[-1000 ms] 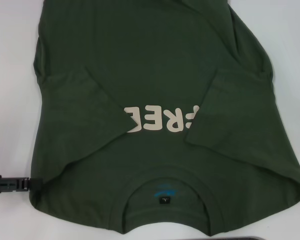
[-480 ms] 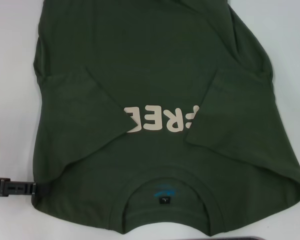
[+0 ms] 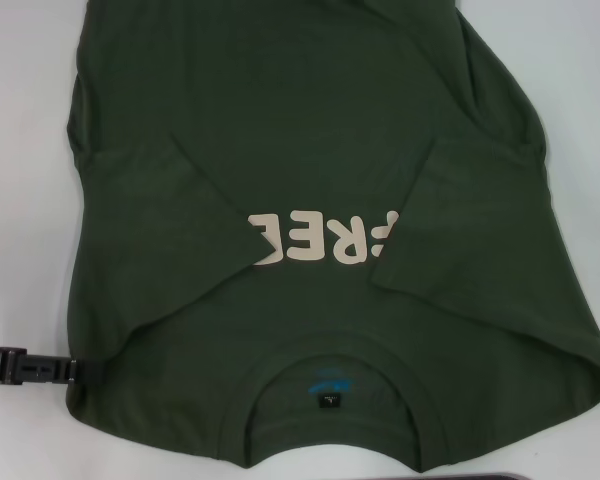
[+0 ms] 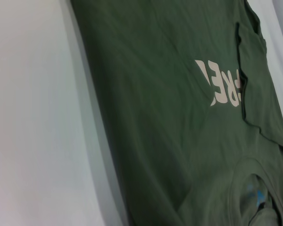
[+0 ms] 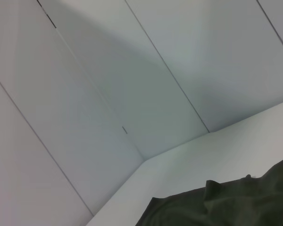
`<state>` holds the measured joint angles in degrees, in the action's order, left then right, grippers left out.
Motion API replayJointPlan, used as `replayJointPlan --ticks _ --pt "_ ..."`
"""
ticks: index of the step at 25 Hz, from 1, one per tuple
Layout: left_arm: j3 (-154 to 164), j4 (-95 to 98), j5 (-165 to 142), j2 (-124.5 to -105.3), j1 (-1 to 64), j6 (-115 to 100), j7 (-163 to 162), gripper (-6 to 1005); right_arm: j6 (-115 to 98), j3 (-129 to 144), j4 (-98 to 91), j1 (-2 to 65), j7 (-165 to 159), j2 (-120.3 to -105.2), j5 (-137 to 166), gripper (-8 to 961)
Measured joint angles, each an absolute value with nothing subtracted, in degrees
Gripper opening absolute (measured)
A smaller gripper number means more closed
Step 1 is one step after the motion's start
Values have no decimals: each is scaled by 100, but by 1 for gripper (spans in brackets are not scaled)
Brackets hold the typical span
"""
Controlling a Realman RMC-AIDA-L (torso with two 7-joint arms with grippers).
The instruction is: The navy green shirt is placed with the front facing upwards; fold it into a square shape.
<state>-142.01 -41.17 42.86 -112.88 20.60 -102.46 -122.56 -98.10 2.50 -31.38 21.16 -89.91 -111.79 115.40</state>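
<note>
Lying sleeves-in, navy green shirt [image 3: 310, 250]; left end effector [image 3: 70, 370] touching side edge, closure unclear.

My left gripper [image 3: 68, 368] lies low on the white table [image 3: 20, 200], its tip touching the near left edge of the navy green shirt [image 3: 310, 130]. Behind it and to its outer side the tabletop is bare, so I have room there. Straight ahead the cloth spreads wide, both sleeves folded inward over the chest, with the collar [image 3: 332, 350] just inward of my tip. Beyond the shirt's far edge, bare table runs to white wall panels [image 5: 132, 70].
</note>
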Motion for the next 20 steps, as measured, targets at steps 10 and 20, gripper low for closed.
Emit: replayJointPlan --ticks 10,20 --pt "-14265 -4155 4280 -11285 2091 -10215 -12287 724 -9742 246 -3138 2128 -8991 -11179 11539 806" --pt "-14230 -4218 4250 -11254 2092 -10255 -12349 701 -9741 246 -3137 2133 -8991 -11171 11484 807"
